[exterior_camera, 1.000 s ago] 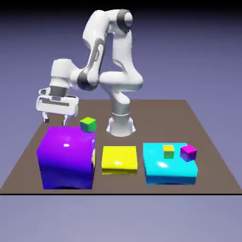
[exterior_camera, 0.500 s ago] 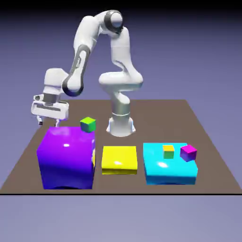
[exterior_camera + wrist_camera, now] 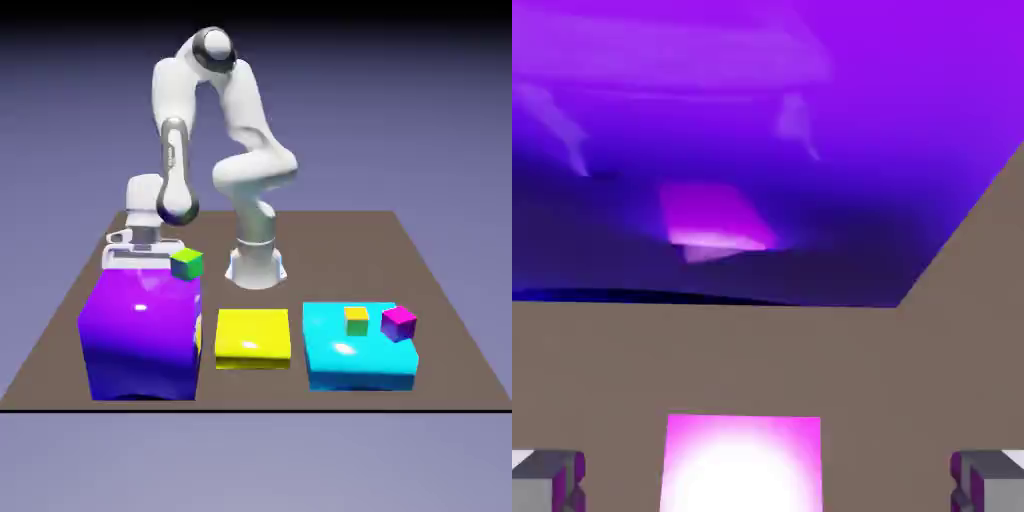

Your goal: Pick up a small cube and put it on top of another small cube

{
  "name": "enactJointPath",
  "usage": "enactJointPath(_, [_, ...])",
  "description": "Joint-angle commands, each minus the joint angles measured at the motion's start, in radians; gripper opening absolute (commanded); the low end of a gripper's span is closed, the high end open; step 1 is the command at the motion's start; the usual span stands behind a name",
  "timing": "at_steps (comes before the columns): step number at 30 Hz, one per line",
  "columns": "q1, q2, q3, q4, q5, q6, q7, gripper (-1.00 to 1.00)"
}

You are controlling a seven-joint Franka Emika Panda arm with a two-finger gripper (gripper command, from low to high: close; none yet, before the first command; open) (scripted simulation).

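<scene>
Hovering behind the big purple block (image 3: 140, 335), the gripper (image 3: 768, 480) stands wide open above a bright magenta cube (image 3: 742, 465), holding nothing.

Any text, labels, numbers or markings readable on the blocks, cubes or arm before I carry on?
None: no words, numbers or signs can be read in either view.
The purple block, yellow block, cyan block and the small cube have plain coloured faces.
The arm is plain white.
</scene>
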Motion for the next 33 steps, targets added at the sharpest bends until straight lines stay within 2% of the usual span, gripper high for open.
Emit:
enactJointPath(1, [0.000, 0.000, 0.000, 0.000, 0.000, 0.000, 0.000, 0.00])
enactJointPath(17, [0.522, -0.198, -0.548, 0.099, -0.221, 0.226, 0.116, 0.00])
enactJointPath(18, [0.522, -0.198, -0.548, 0.099, -0.221, 0.226, 0.116, -1.00])
enactJointPath(33, [0.039, -0.015, -0.041, 0.007, -0.017, 0.017, 0.009, -1.00])
